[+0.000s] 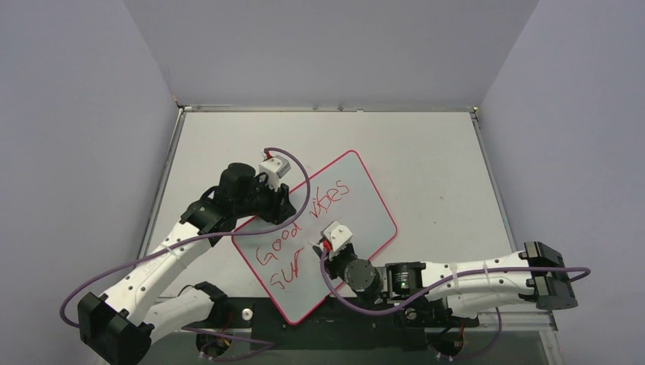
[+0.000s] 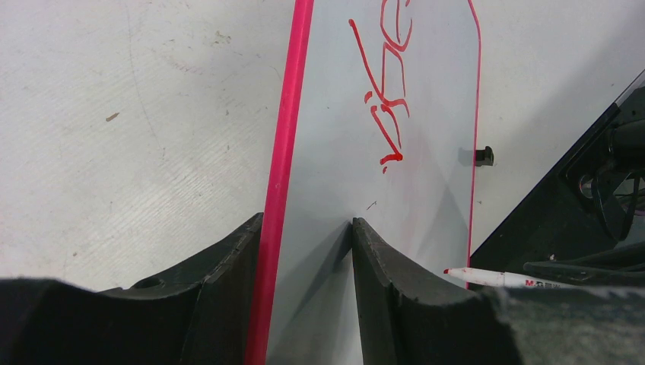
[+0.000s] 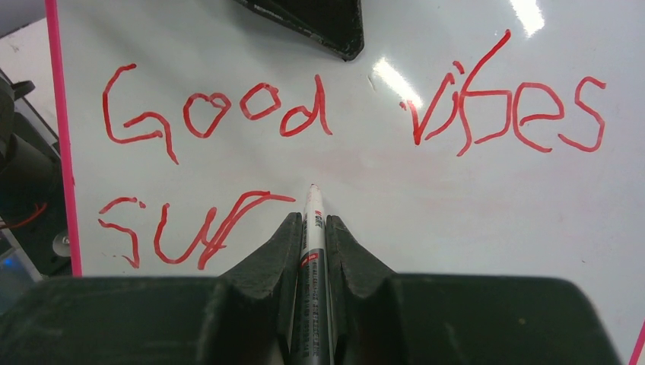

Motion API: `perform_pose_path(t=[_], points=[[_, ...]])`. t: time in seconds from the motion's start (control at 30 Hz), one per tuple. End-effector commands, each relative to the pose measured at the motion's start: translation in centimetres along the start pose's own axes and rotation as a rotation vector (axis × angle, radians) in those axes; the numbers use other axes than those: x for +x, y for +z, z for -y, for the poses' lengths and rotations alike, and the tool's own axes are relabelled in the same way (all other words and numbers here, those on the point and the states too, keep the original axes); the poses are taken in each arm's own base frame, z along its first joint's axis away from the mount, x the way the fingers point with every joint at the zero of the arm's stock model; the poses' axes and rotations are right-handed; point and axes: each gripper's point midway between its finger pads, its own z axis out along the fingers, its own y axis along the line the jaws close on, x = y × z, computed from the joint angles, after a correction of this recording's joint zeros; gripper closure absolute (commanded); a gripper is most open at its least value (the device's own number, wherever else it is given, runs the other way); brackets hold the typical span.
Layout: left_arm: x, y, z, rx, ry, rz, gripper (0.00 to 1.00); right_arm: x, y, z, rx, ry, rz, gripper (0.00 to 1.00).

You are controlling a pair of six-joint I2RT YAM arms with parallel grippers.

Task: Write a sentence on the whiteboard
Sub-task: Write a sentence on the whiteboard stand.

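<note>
1 overhead view; 2 close wrist views share the whiteboard [image 1: 319, 228].

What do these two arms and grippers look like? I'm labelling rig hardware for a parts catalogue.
Both arms have white shells dotted with small black screws, black joint housings and a loose purple cable. The left gripper and right gripper have matte black, tapered fingers. A small white box sits on each wrist. No sleeves.

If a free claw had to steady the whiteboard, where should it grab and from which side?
Probably the bare far corner of the whiteboard, coming in level from the table side past its thin pink rim. The board is a wide panel, so only an edge fits between fingers; the left claw already pinches the opposite edge.
</note>
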Motion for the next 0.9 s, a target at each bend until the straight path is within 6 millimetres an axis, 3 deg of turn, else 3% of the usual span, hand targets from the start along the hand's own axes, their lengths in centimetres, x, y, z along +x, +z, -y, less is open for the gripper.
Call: perform_pose_path(t=[0.0,0.43,0.87], points=[[-1.5,-0.2,-1.3,-0.073,0.065,0.043,1.00,-1.0,0.7,-1.0,-0.027,-0.009,0.025,1.00],[-1.5,-0.3,-1.4,-0.079,0.066,0.046,1.00,1.3,2.1,-1.1,0.005,-0.023,-0.028,1.00],[-1.4,-0.2,-1.4,-0.077,0.065,0.041,1.00,5.6,0.9,-0.5,0.002,0.018,-0.098,1.00]])
